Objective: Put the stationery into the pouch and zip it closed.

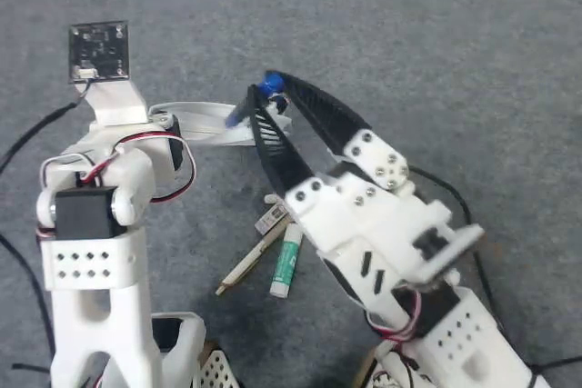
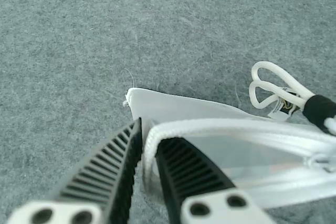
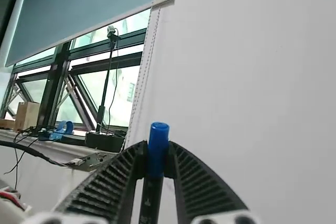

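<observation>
The pouch (image 1: pixel 205 121) is held up off the grey bench (image 1: pixel 455 61), toward the far side. Its near rim is pinched between the fingers of the left end effector (image 2: pixel 147 132), which are clamped together on the zip edge. A white looped cord (image 2: pixel 270 88) is attached to the other end of the pouch.

The right end effector (image 1: pixel 265 84) hangs over the other end of the pouch, its fingers closed on a blue-capped pen (image 3: pixel 157 139). The pen's dark barrel slants down toward the pouch mouth; I can't tell if it touches.

Nearer the arms' bases, well apart from the pouch, a glue stick (image 1: pixel 287 259) and a pencil (image 1: pixel 247 266) lie side by side, with a small white block (image 1: pixel 271 218) at their far ends.

Beyond the pouch the bench runs on to its far edge, and black cables (image 1: pixel 27 138) trail along the left side.
</observation>
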You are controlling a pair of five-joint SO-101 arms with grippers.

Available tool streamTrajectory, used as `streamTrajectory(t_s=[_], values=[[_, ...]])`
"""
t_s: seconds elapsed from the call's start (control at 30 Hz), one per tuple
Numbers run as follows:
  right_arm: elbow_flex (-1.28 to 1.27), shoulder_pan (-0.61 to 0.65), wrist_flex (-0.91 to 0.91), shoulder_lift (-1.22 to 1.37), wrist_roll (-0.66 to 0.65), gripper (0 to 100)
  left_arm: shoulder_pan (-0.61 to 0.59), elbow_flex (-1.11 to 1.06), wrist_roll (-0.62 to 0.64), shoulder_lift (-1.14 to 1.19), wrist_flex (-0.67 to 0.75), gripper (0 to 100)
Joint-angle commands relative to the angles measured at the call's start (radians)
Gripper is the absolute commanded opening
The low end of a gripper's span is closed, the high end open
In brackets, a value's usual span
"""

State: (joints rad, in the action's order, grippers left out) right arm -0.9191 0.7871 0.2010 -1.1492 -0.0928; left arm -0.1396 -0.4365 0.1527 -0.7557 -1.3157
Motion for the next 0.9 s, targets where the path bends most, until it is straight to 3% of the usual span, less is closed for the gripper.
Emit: streamTrajectory(t_s=[0.0,0.87], values=[[0.061,0.008,0.048,0.074,-0.015,0.6,0.009,0.041,0.015,0.006,0.003,1],[-0.032,-0.039,0.105,0.338,-0.014,0.6,0.009,0.041,0.015,0.006,0.003,1]])
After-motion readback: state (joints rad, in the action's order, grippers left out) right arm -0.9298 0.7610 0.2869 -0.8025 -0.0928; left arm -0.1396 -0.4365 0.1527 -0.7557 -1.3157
